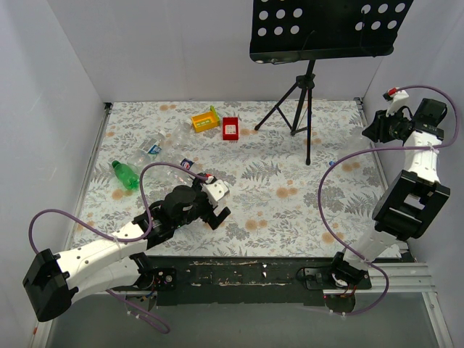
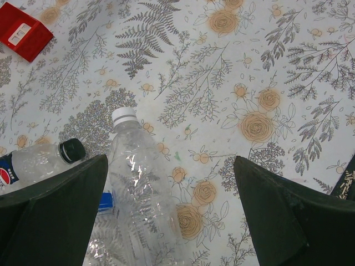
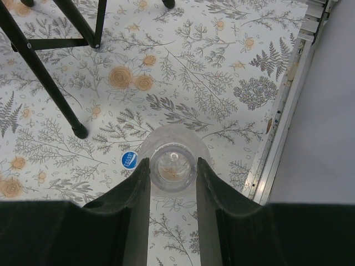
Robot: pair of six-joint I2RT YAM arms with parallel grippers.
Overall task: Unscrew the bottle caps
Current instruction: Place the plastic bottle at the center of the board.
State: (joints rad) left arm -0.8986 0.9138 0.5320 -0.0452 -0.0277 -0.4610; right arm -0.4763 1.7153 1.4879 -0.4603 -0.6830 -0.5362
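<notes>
The left pincer (image 2: 170, 166) hangs wide open over a thin clear bottle (image 2: 138, 188) lying on the surface (image 2: 277, 66), likely to dent and roll. Its white cap (image 2: 124, 115), and the dark cap (image 2: 72, 150) beside, look light; grip round the rim. Farther off, the right pincer (image 3: 173, 166) clamps an uncapped bottle (image 3: 173, 138).

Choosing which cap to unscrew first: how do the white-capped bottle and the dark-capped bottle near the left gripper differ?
The white-capped bottle has a white cap; the dark-capped bottle a black cap. The white-capped bottle lies between the open left gripper's fingers; the dark-capped bottle lies off to one side, partly hidden behind one. Both are clear plastic, lying down, caps on.
</notes>
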